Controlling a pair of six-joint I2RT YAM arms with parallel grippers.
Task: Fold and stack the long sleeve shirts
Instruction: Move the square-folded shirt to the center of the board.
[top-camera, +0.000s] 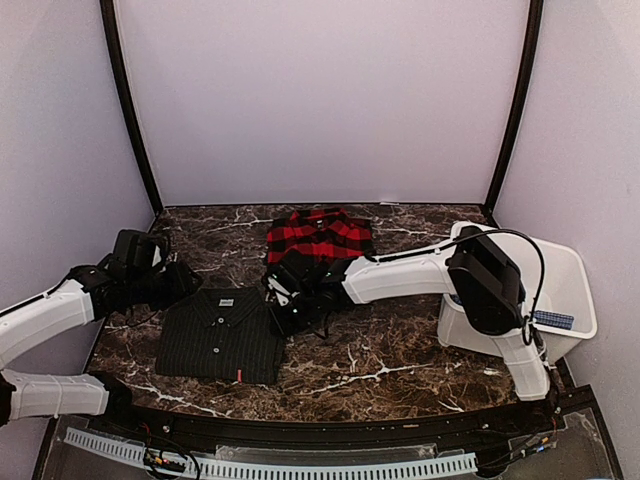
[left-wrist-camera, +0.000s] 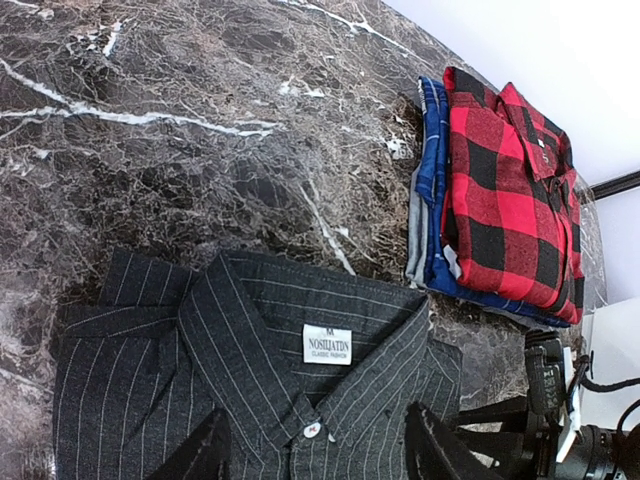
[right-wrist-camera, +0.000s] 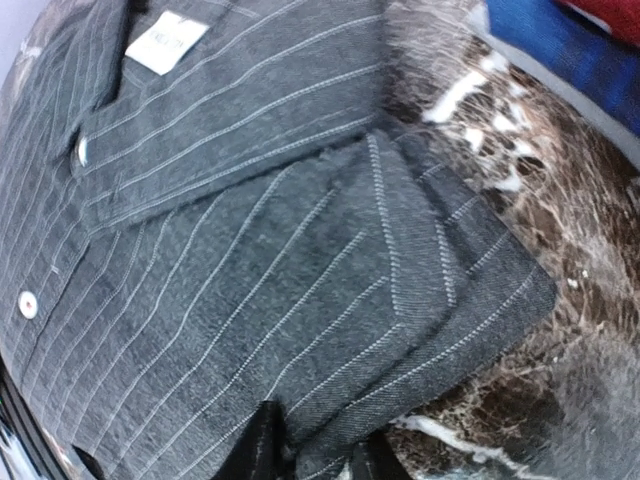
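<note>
Two fingers of your right gripper (right-wrist-camera: 315, 455) stand close together astride the folded right edge of the charcoal shirt (right-wrist-camera: 250, 250), with cloth between them. It reads as a pinch, though how firm I cannot say. Before you lift, check that you have every layer of that fold, not just the top one. Your left gripper (left-wrist-camera: 315, 455) hangs open over the collar (left-wrist-camera: 250, 330), holding nothing. Bring it down onto the opposite edge at matching height, so the shirt rises flat instead of sagging or unfolding. Lift low, both arms together. The shirt lies folded and buttoned on the table (top-camera: 400, 350). Beyond it, a little apart, the plaid shirt (top-camera: 320, 235) tops a pile (left-wrist-camera: 430, 200). That is likely where this one goes, collar squared over collar. Keep clear of the bin (top-camera: 570, 270) at right.
</note>
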